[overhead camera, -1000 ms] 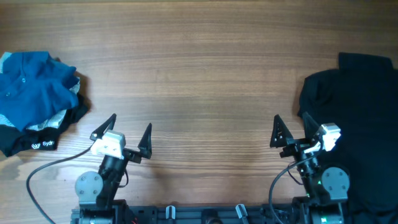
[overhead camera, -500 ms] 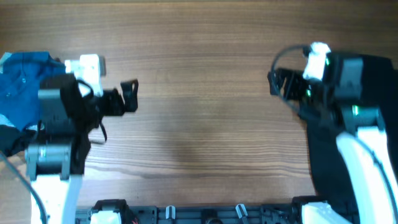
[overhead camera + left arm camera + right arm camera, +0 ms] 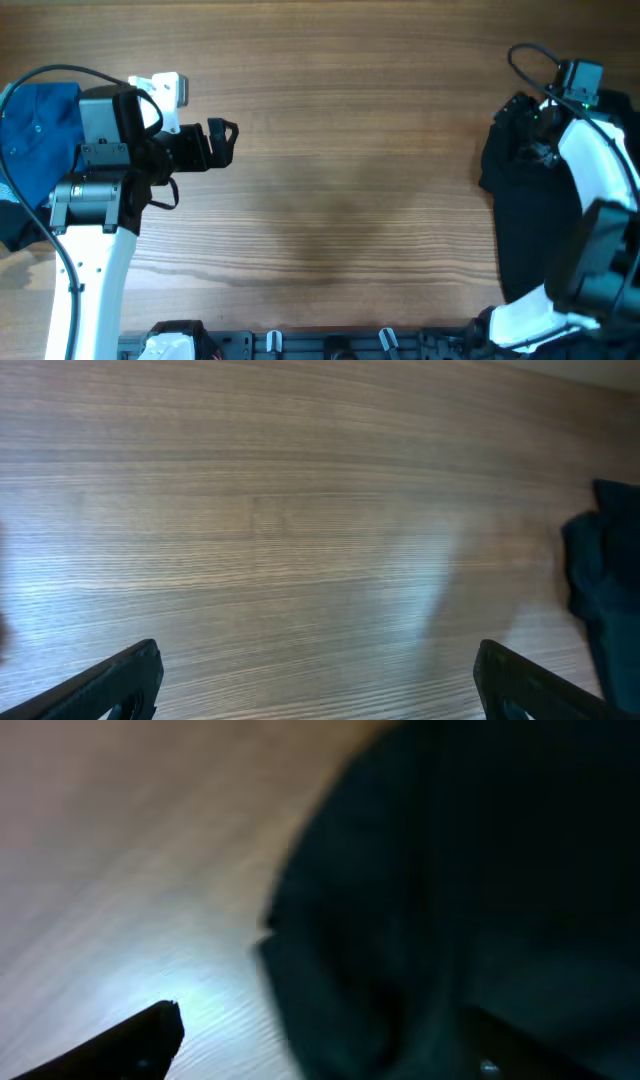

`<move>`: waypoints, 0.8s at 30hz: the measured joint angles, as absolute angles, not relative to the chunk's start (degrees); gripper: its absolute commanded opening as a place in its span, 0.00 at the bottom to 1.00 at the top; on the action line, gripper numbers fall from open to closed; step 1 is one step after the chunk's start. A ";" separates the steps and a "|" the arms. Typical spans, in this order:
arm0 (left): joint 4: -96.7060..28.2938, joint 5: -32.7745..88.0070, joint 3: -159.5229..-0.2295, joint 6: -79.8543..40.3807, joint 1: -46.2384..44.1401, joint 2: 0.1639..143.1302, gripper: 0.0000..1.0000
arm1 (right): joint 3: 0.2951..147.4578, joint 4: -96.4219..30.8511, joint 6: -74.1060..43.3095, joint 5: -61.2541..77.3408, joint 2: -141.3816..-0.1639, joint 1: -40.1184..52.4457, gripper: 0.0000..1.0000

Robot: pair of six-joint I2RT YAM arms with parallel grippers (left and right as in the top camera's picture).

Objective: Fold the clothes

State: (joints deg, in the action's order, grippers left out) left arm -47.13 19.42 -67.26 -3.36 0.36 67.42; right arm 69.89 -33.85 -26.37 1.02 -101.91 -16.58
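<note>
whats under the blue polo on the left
An edge of a black garment shows beneath the blue polo; the left arm covers the rest of the pile.

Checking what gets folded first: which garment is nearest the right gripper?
The black shirt on the right; the right gripper is open over its edge. The blue polo lies at the far left.

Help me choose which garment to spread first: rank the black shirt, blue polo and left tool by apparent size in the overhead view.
1. black shirt: largest, though the right arm covers part.
2. blue polo: partly hidden by the left arm.
3. left tool: smallest, despite being nearer the camera.
</note>
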 measured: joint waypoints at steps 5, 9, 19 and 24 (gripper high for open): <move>-46.74 20.34 -67.26 -3.36 0.36 67.42 1.00 | 69.91 -25.67 -25.56 9.04 -111.48 -17.28 0.24; -46.72 20.53 -67.29 -3.36 0.36 67.42 1.00 | 69.91 -24.34 -24.71 15.81 -112.92 -17.06 0.04; -44.45 20.67 -67.33 -3.33 0.36 65.34 1.00 | 70.24 -27.59 -19.20 25.67 -94.24 9.82 0.31; -43.62 16.23 -67.51 -3.33 0.36 58.02 1.00 | 70.24 -27.88 -22.92 17.39 -95.46 37.30 0.75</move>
